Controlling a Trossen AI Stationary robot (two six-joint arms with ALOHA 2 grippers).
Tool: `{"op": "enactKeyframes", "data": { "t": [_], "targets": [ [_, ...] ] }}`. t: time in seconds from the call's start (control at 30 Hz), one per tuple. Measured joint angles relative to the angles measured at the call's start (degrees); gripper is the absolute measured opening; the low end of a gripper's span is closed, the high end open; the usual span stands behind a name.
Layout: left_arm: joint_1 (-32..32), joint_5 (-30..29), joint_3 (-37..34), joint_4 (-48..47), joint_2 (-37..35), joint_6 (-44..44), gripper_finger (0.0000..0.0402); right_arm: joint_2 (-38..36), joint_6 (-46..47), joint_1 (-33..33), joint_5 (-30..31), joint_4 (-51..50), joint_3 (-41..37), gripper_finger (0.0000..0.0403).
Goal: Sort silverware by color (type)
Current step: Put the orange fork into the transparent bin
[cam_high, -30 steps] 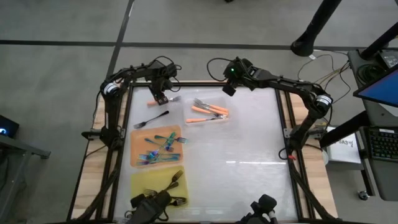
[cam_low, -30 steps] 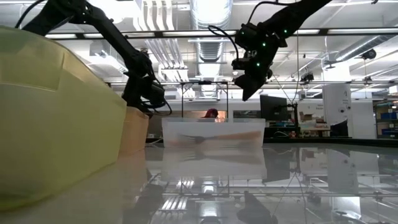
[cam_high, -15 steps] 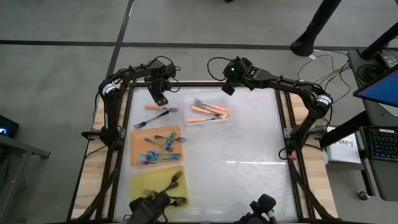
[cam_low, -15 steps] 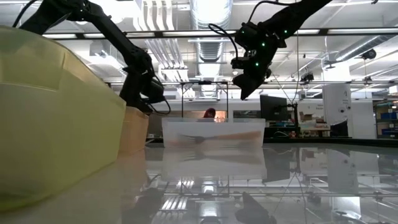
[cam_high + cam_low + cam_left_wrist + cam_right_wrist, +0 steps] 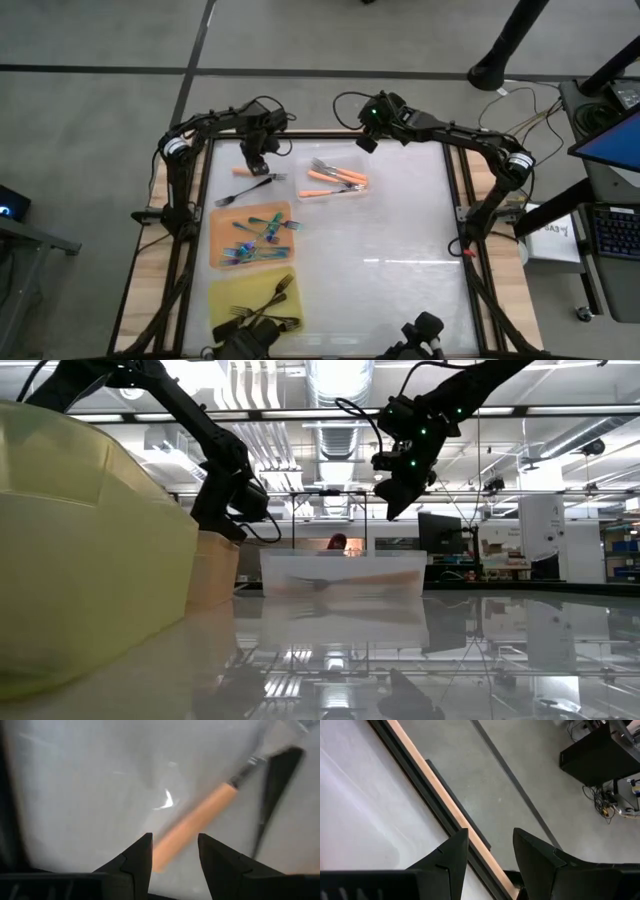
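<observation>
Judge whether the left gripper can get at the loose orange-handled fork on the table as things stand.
Probably yes: the left gripper hovers open right over the orange-handled fork, with nothing between them; only a black fork lies alongside.

The worktop (image 5: 400,230) lies bare across its whole right half, giving a gripper free passage there. Along the left edge stand three obstacles in a row: a yellow walled tray with black forks (image 5: 268,298) at the near corner, an orange walled tray with teal forks (image 5: 258,232) mid-edge, and loose forks (image 5: 248,187) toward the far corner. A clear tray (image 5: 333,178) of orange forks (image 5: 337,180) sits by the far edge, near its middle
</observation>
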Motion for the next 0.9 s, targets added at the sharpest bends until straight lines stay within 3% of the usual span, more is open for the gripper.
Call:
{"op": "enactKeyframes", "data": {
  "t": [0.57,0.73,0.9],
  "targets": [
    [-4.8,-0.2,-0.1,-5.1,0.0,2.2,0.0136,0.0,1.9,0.0,0.0,-0.2,0.0,0.0148],
    [-7.7,6.0,-0.1,-5.2,0.0,3.9,0.0102,0.0,2.0,0.0,0.0,-0.5,0.0,0.0148],
    [-8.5,6.8,-0.6,-3.9,0.0,3.9,0.0050,0.0,2.0,0.0,0.0,-0.5,0.0,0.0148]
  ]
}}
